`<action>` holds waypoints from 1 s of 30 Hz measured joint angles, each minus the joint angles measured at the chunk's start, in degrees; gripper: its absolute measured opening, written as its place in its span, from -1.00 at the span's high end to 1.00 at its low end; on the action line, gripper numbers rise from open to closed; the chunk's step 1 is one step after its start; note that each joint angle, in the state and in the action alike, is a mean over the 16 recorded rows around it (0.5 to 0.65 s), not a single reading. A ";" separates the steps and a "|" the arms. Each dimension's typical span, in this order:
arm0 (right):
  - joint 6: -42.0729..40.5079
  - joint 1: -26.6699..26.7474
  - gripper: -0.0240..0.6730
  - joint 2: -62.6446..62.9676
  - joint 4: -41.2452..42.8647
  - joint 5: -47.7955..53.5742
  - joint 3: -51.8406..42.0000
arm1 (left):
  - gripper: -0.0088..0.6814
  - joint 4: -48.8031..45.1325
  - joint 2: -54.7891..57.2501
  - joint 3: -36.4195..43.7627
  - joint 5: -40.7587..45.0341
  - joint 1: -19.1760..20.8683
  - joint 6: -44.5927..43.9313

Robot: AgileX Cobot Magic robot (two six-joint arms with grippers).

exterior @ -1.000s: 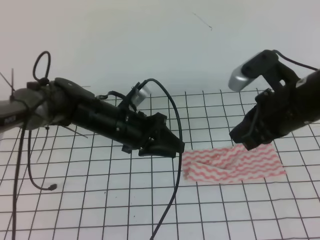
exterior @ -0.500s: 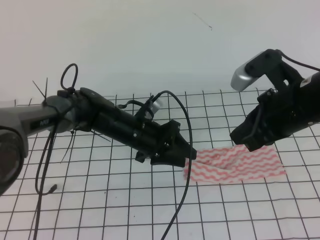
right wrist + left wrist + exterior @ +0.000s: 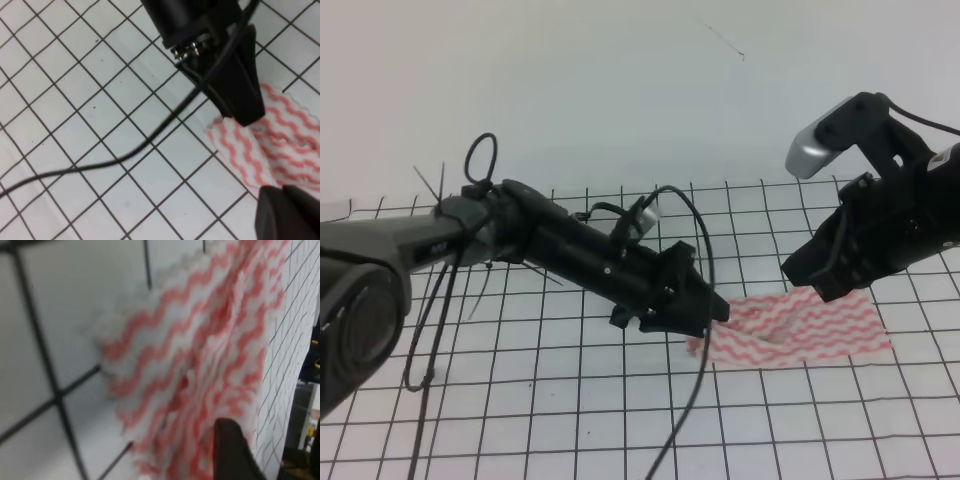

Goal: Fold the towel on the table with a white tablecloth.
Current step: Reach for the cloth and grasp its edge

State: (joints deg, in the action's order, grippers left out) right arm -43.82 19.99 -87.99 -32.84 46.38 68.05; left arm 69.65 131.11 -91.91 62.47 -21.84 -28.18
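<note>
Unfinished: thin pink-striped white towel (image 3: 790, 330) apparently partly folded on the grid-lined white tablecloth (image 3: 520, 400), black left gripper (image 3: 718, 312) at towel's left edge, black right gripper (image 3: 817, 285) above towel's far edge; both jaw states indeterminable.

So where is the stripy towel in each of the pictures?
Exterior high: the towel lies right of center on the grid cloth, between the two arms.
Left wrist: it fills the middle, blurry and very close.
Right wrist: only its end shows, at the right edge.
Shared landmark: the left gripper, its tip at the towel's left end; its state is unclear.
</note>
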 joint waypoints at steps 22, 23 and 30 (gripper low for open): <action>-0.15 -0.02 0.92 0.13 0.40 0.95 -0.03 | 0.73 9.57 0.56 -1.22 1.84 -1.73 -12.78; -0.14 -0.02 0.92 0.11 0.41 0.96 -0.02 | 0.77 10.06 0.56 -1.22 1.98 -1.71 -13.65; -0.12 0.00 0.92 0.03 0.81 1.22 0.00 | 0.89 7.57 0.56 -1.22 0.47 -0.98 -14.20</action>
State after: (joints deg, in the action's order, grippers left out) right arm -43.94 19.99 -87.96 -32.03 47.60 68.05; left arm 77.22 131.67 -93.13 62.94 -22.82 -42.38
